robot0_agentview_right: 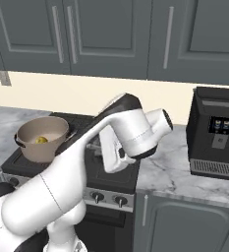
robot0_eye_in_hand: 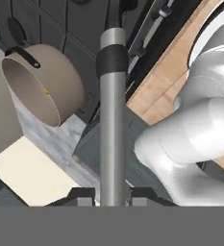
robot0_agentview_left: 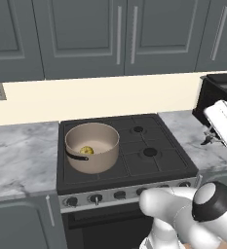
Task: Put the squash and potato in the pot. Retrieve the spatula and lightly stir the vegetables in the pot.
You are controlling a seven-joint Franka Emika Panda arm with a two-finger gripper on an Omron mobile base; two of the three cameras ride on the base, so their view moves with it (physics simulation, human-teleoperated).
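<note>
**A:** What was the claw doing?

**B:** It had closed on the spatula. In the hand view the thin grey handle stood between the two dark fingertips. Both tips sat close to it, with a small gap showing on either side.

**A:** How did the spatula run from there?

**B:** Straight away from the claw, up the middle of that view. A dark band wrapped the handle well beyond the tips. The far end went darker near the top edge, and I could not make out the blade's shape there.

**A:** And the pot?

**B:** The pot lay ahead of the claw and off to the left of the handle in the hand view. It was well apart from the claw, and its pale inside and thin dark side handle were turned toward the camera. In the left base view the pot sat on the front-left burner of the stove. That put it far to the left of the white hand at the picture's right edge.

**A:** Anything in it?

**B:** The squash was a small yellow lump on the pot's floor, well away from the claw. The right base view also showed the squash inside the pot. I could not pick out the potato.

**A:** What was around the hand?

**B:** Marble counter, with a black coffee machine on it.
</note>
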